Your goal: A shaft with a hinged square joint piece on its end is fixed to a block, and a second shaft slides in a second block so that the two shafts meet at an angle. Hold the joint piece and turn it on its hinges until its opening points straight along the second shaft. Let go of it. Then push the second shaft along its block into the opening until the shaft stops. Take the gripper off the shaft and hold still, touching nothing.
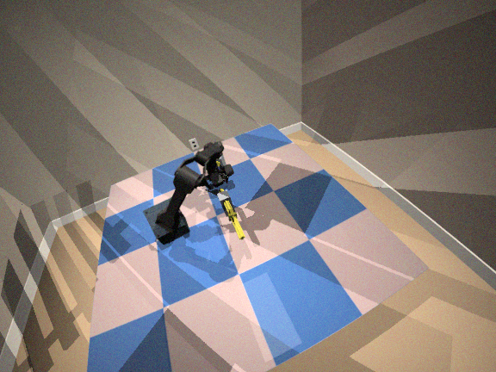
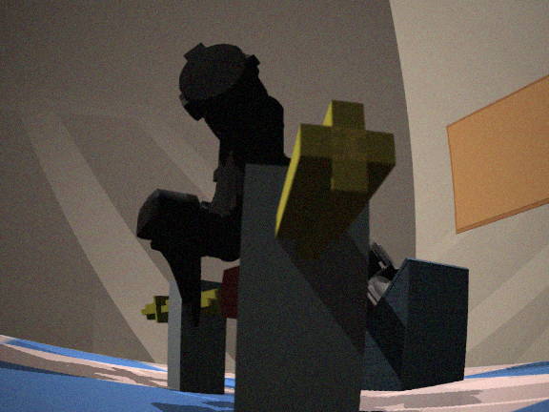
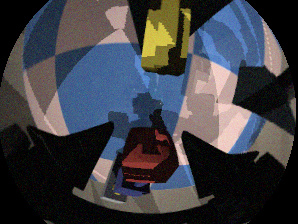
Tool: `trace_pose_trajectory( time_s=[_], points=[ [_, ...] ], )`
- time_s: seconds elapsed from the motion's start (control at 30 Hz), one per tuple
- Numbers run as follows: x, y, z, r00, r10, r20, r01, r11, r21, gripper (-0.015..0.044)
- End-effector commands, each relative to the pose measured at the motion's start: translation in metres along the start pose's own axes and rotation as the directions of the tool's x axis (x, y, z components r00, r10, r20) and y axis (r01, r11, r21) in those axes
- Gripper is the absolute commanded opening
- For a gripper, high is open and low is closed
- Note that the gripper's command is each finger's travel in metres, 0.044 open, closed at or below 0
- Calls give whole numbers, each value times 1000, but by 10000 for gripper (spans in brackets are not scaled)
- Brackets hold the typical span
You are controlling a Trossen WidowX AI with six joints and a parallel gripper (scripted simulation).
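Surface: a checkered mat (image 1: 275, 301) of blue and pale pink squares is laid on a tan floor (image 1: 435, 327), crossed by angular shadows. The mat is bordered on 2 sides by a pale skirting strip (image 1: 387, 184).

Room: grey-brown walls (image 1: 129, 65) are streaked with lighter and darker bands; a small white outlet plate (image 1: 194, 143) is set low on the wall behind the arm. An orange panel (image 2: 500, 157) is seen on the wall in the exterior view.

Arm: 1 dark arm (image 1: 182, 189) is mounted on a dark base plate (image 1: 184, 232) on the mat.

Tool (image 3: 149, 139): the fingers are spread wide apart and nothing is held; they are seen as dark shapes at either side of the red joint piece (image 3: 148, 157), which lies between and below them.

Task items: the yellow second shaft (image 1: 234, 220) is carried in a grey block (image 2: 295, 324), its cross-shaped end (image 2: 353, 153) facing the exterior camera. A further yellow shaft end (image 2: 157, 307) protrudes beside a smaller grey block (image 2: 210, 353), next to the joint piece.
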State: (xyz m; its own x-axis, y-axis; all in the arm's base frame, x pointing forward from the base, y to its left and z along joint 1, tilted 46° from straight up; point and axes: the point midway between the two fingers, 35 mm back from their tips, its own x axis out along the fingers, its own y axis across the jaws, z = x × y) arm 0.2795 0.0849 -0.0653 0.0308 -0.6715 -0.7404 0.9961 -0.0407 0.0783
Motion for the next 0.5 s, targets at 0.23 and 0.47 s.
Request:
trace_pose_trajectory(
  time_s=[0.23,0.47],
  points=[
    [-20,-1,-5,968,17,252,-15,1000,-11,440],
    [-27,0,-6,970,19,241,3,996,-91,440]
  ],
)
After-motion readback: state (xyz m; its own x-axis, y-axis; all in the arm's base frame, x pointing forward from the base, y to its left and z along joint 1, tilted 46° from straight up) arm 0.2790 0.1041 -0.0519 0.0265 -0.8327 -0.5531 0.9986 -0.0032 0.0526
